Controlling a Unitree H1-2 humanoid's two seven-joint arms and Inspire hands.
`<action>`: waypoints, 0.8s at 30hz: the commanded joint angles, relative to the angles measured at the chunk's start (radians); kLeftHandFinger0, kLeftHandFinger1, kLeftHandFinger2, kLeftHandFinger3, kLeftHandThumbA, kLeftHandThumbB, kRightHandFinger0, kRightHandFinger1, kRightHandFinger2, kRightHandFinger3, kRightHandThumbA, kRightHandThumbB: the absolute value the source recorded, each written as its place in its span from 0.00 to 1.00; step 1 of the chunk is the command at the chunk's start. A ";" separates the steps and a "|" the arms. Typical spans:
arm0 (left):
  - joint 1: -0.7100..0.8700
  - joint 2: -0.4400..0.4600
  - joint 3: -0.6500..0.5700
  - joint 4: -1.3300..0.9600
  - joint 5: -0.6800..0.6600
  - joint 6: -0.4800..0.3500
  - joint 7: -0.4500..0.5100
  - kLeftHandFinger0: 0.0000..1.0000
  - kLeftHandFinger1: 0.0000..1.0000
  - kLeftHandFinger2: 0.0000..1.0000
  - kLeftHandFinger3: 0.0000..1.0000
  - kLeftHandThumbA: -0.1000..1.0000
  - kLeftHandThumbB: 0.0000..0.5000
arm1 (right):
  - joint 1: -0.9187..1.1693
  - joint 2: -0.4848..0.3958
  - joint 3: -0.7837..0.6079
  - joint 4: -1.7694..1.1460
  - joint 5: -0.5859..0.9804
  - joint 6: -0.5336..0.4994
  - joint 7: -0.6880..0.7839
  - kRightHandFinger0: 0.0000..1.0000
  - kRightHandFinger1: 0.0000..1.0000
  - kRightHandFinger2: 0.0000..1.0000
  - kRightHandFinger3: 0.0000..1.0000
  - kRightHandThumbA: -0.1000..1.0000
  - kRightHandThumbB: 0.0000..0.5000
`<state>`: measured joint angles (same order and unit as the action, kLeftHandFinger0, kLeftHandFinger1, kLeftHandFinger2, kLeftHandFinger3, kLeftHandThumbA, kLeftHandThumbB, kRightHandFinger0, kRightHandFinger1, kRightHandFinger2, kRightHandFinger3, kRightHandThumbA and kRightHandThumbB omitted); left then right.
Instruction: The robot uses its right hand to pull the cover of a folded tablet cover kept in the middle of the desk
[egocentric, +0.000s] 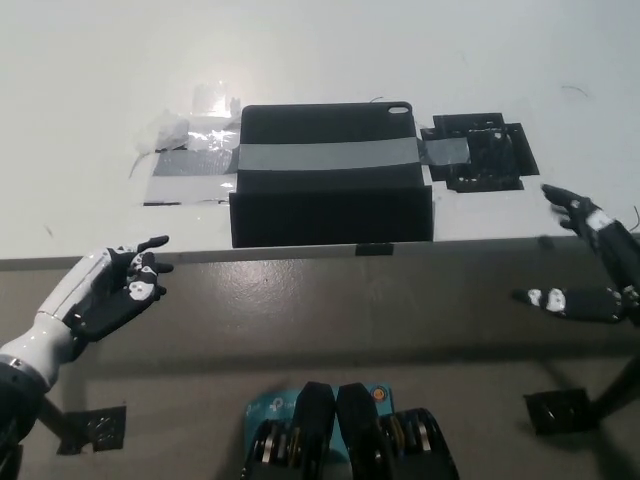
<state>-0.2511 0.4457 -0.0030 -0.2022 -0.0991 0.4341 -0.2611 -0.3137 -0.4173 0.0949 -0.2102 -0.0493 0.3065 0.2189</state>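
White desk (90, 80); one tablet cover (330, 175); two open robot hands.

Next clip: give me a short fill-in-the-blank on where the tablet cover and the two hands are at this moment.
1. The tablet cover is fastened to the desk by a strip of grey ____.
2. The white left hand holds ____.
3. The black right hand is at the picture's ____ edge, clear of the cover.

Missing words: tape; nothing; right
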 joint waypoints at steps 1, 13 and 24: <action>-0.012 0.009 -0.009 -0.028 0.001 0.019 -0.021 0.71 0.81 0.93 1.00 1.00 0.23 | -0.136 -0.004 0.035 -0.063 -0.083 0.014 0.014 1.00 1.00 1.00 1.00 1.00 0.48; 0.016 0.013 -0.011 -0.037 0.000 0.023 -0.029 0.72 0.81 0.93 1.00 1.00 0.24 | -0.490 0.123 0.175 0.127 -0.090 -0.008 0.087 1.00 1.00 1.00 1.00 1.00 0.98; 0.018 0.006 -0.012 -0.037 0.002 0.022 -0.028 0.71 0.82 0.94 1.00 1.00 0.29 | -0.752 0.189 0.399 0.570 -0.137 -0.160 0.270 1.00 1.00 1.00 1.00 1.00 1.00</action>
<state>-0.2212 0.4453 -0.0226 -0.2074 -0.0973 0.4447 -0.2825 -0.9901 -0.2380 0.4694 0.2960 -0.1622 0.2420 0.4039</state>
